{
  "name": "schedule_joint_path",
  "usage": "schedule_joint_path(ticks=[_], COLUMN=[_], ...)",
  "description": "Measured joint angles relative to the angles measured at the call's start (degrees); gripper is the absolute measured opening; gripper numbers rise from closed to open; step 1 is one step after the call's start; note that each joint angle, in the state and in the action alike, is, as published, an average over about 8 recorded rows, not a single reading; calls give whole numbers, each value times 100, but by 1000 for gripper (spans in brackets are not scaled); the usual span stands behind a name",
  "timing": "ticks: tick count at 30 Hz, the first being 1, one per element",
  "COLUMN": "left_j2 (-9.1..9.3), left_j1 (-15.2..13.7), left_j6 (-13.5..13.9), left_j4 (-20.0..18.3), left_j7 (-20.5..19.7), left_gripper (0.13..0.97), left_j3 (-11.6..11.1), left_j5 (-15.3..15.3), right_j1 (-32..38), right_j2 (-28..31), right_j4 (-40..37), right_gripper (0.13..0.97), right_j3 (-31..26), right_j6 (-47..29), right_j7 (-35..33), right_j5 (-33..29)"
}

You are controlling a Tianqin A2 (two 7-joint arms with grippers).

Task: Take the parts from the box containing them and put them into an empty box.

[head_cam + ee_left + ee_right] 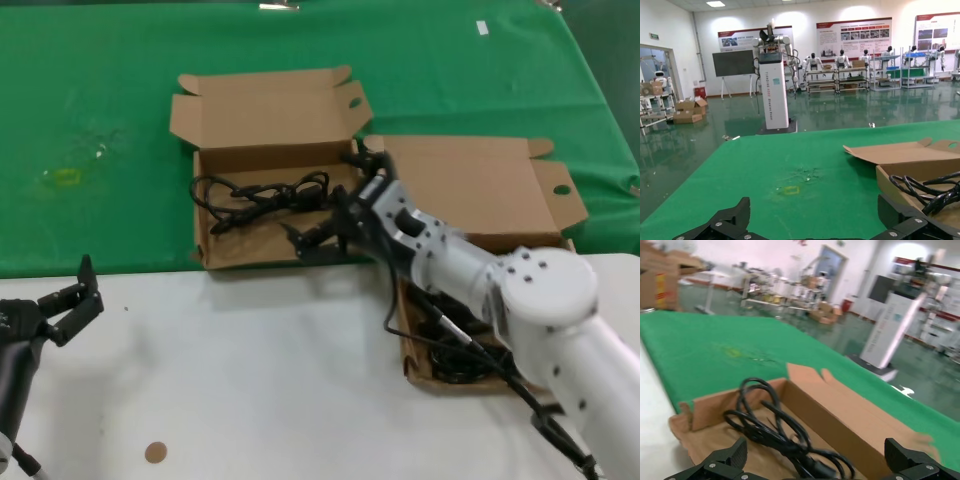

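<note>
Across the table (250, 380), half white and half draped in green cloth (100, 130), I see two brown cardboard boxes side by side. My right arm reaches from the near right over toward the left box (222, 250), the far one with straight walls, where a looped black power cord (262, 192) lies with its long axis running left to right. The right box (470, 200) sits nearer and mostly under my arm; more black cords (460, 358) show in its near end. My right gripper (322, 236) hovers over the near right corner of the left box with its fingers spread apart and nothing between them; the cord lies just beyond it, to the far left. I judge this cord delivered, so the next cord means swinging back right and near, and the right arm is plainly the closer one. My left gripper (68, 300) waits at the near left over the white top, fingers apart, well away from both boxes.
</note>
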Motion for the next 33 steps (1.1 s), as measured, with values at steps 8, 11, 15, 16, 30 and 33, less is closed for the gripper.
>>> schedule_joint_path(ticks=[8, 11, 15, 16, 30, 33], left_j2=[0, 0, 0, 0, 0, 0], left_j1=[0, 0, 0, 0, 0, 0], left_j6=[0, 0, 0, 0, 0, 0], left_j4=[0, 0, 0, 0, 0, 0], left_j7=[1, 0, -1, -1, -1, -1], left_gripper=[906, 942, 951, 954, 966, 966], left_j3=[0, 0, 0, 0, 0, 0], left_j5=[0, 0, 0, 0, -1, -1], right_j1=[-927, -1273, -1732, -1849, -3339, -3449], right_j2=[184, 253, 344, 367, 663, 684], right_j4=[934, 1283, 1746, 1864, 3366, 3477], right_gripper=[966, 966, 966, 966, 966, 966], right_j3=[410, 563, 766, 818, 1477, 1526], right_j6=[554, 762, 1036, 1106, 1996, 2061], right_j7=[341, 468, 636, 679, 1227, 1268], right_j5=[248, 340, 463, 494, 893, 922])
